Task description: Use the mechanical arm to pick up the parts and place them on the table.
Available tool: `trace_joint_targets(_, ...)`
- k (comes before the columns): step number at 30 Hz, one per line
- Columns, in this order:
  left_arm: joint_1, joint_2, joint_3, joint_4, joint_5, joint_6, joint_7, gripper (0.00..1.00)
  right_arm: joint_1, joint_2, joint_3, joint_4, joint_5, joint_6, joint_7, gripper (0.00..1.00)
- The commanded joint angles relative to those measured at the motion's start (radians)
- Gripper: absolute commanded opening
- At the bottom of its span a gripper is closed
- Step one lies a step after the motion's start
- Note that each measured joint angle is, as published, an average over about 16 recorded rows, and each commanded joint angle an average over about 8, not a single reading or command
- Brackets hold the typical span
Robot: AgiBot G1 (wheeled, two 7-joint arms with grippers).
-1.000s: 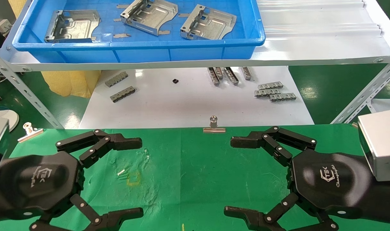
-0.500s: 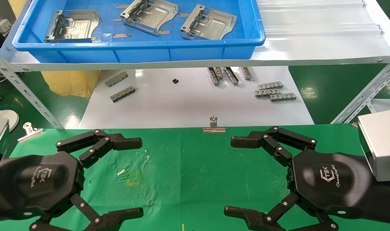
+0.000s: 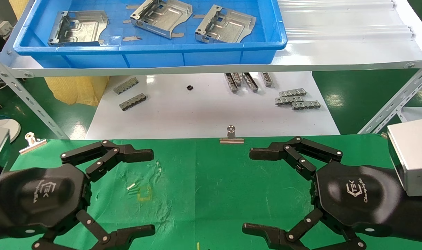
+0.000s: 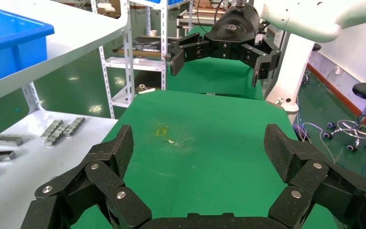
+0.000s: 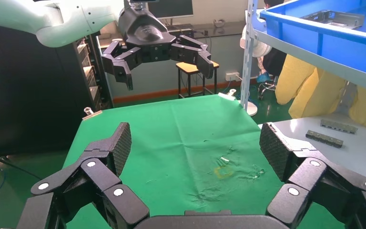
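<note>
Three silver sheet-metal parts lie in the blue tray (image 3: 151,57) on the raised shelf: one at left (image 3: 78,27), one in the middle (image 3: 161,17), one at right (image 3: 225,25). My left gripper (image 3: 151,190) hovers open and empty over the left of the green table (image 3: 211,187). My right gripper (image 3: 247,190) hovers open and empty over the right side. The two grippers face each other. In the left wrist view my own gripper (image 4: 198,143) is wide open above the cloth; the right wrist view shows the same for the right gripper (image 5: 195,140). Both are far from the tray.
A glossy white board (image 3: 211,107) below the shelf carries small grey toothed strips (image 3: 297,99). Binder clips (image 3: 231,136) hold the cloth's far edge. A yellow square mark (image 3: 144,193) sits left of centre. Slotted shelf legs (image 3: 393,104) slant at both sides.
</note>
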Motion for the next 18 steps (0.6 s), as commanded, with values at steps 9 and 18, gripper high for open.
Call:
trace_joint_targets(9,0.0,0.0,0.0,0.0,0.0,0.0,0.0,1.0,0.0,0.0,0.0,0.0,0.0,0.0,0.0,0.0)
trace_joint_targets(18,0.0,0.0,0.0,0.0,0.0,0.0,0.0,1.0,0.0,0.0,0.0,0.0,0.0,0.0,0.0,0.0)
